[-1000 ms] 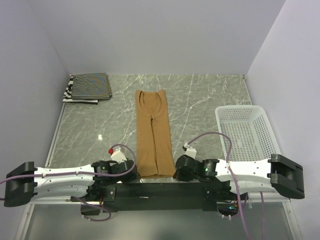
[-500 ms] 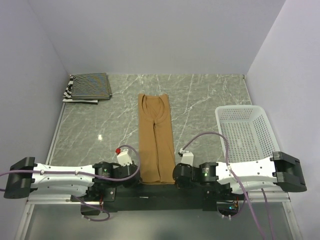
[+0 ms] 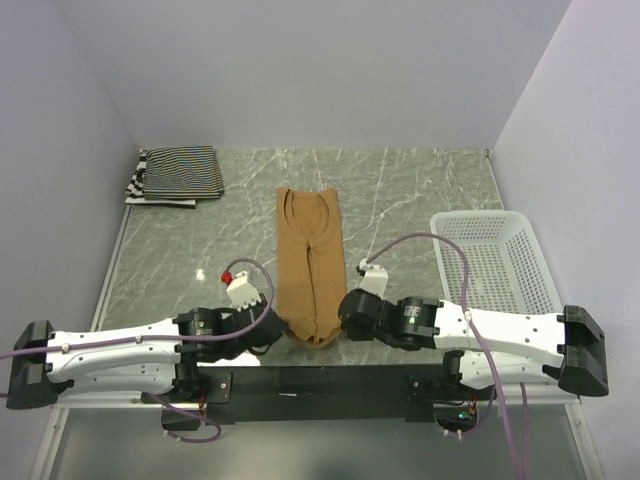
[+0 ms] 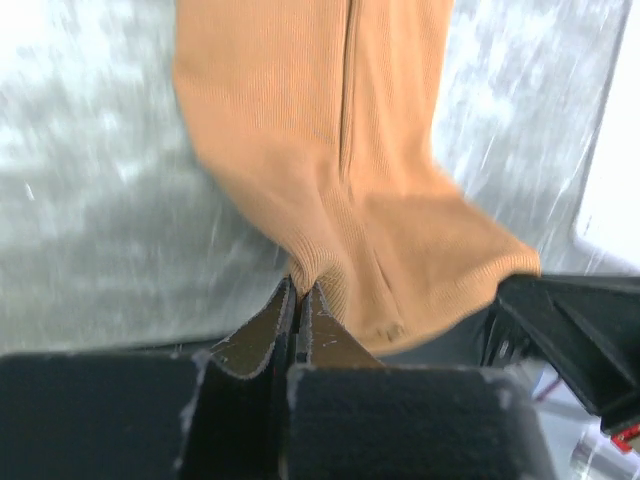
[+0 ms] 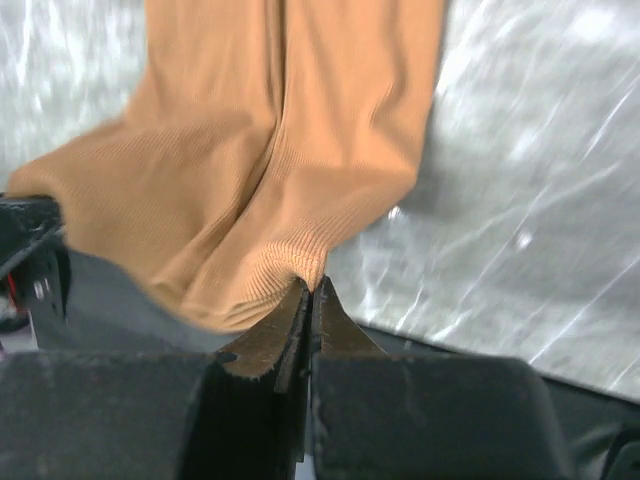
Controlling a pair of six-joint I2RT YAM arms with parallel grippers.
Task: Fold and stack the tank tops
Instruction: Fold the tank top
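A plain tan-brown tank top (image 3: 309, 262) lies lengthwise down the middle of the marble table. Its near hem is lifted off the table and sags between my two grippers. My left gripper (image 3: 283, 330) is shut on the hem's left corner (image 4: 305, 272). My right gripper (image 3: 342, 318) is shut on the hem's right corner (image 5: 308, 268). The left gripper (image 4: 298, 290) and the right gripper (image 5: 310, 288) each pinch bunched ribbed fabric at the fingertips. Two folded striped tank tops (image 3: 180, 172) lie stacked at the far left corner.
A white plastic lattice basket (image 3: 495, 262) stands at the right side of the table, just behind my right arm. Walls close the table in at the left, back and right. The black mounting bar (image 3: 330, 378) runs along the near edge.
The left gripper closed on the hem's left corner. Both grippers have since moved away from the near edge and lifted the hem, so the tan top's near end now bunches and sags.
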